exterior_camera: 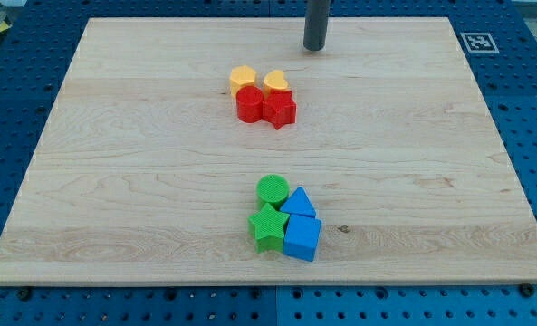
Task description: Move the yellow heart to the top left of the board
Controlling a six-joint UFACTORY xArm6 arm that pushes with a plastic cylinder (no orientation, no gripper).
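**Risk of shoving the wrong yellow block**

While my tip [314,48] stands near the table's [114,181] top edge, apart from every block, the yellow heart [275,81] sits touching the red star [280,110], beside the yellow hexagon [243,77]. No hand exists here, only a rod. A careless push could drag neighbours along.

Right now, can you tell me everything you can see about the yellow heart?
The yellow heart is a small, flat-topped block that looks like smooth plastic. It lies flat in the upper middle of the wooden board. It sits close beside the other yellow block on the view's left, and it seems to touch the red star just below it. My tip is apart from it, toward the view's top right.
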